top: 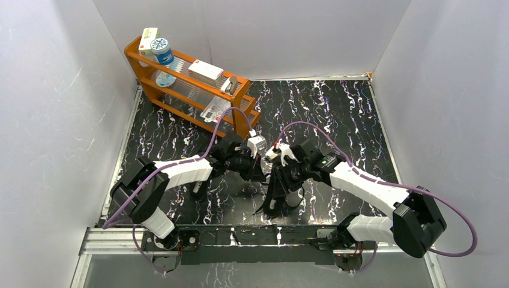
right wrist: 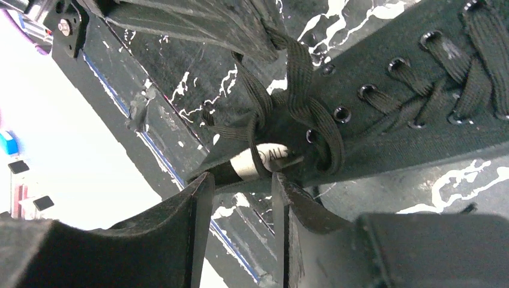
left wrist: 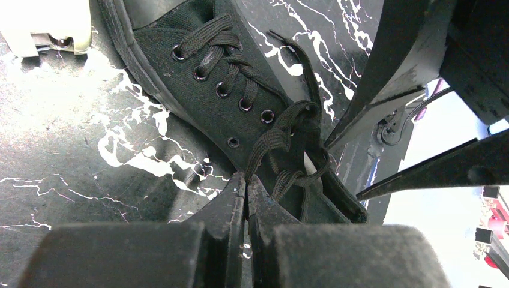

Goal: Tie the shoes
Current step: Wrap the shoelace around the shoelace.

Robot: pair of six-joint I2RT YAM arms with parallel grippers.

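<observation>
Marbled black table (top: 348,114) bears two shoes (left wrist: 198,90); left tool (left wrist: 246,180) pinches one's lace (left wrist: 264,144), right tool (right wrist: 240,180) gapes half-open.

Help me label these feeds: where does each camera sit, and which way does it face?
Top: above and behind the arm bases, looking down at the table; left arm and right arm show.
Left wrist: on the left arm, looking along the left gripper, shut on a lace, at a shoe.
Right wrist: on the right arm, looking past the open right gripper at that shoe's side.
Shared: both wrist views show the same shoe's eyelets and lace.
</observation>
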